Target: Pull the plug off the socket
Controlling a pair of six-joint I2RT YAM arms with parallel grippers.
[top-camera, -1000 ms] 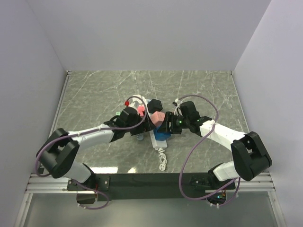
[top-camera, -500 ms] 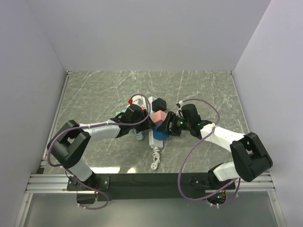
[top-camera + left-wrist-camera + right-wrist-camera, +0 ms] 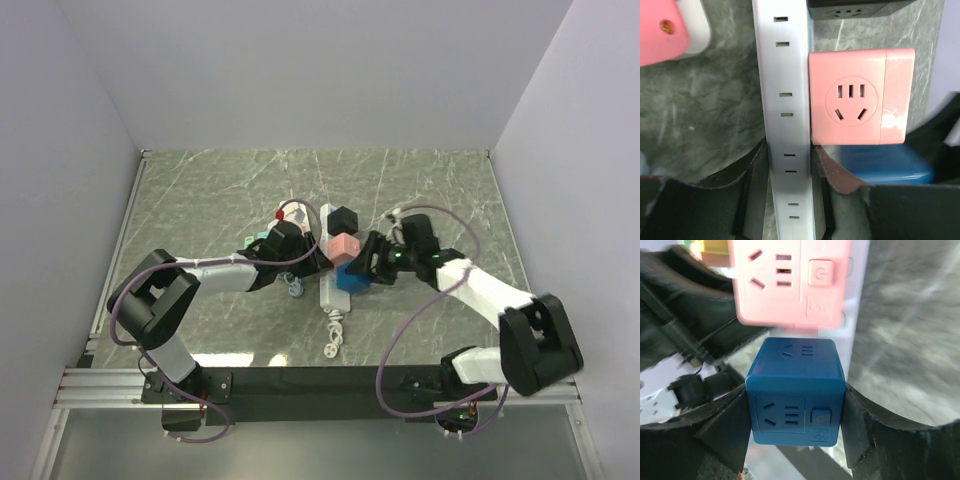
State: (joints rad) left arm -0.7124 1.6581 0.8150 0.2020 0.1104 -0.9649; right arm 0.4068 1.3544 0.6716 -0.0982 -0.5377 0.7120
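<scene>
Two grips I see: left jaws pinch the white power strip (image 3: 786,125), right jaws clamp the blue cube plug (image 3: 796,390).

Bright even light, soft shadows, wrist cams blurry

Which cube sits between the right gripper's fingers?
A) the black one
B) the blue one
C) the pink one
B: the right wrist view shows the blue cube between the fingers of the right gripper, with the pink cube beyond it.
</scene>
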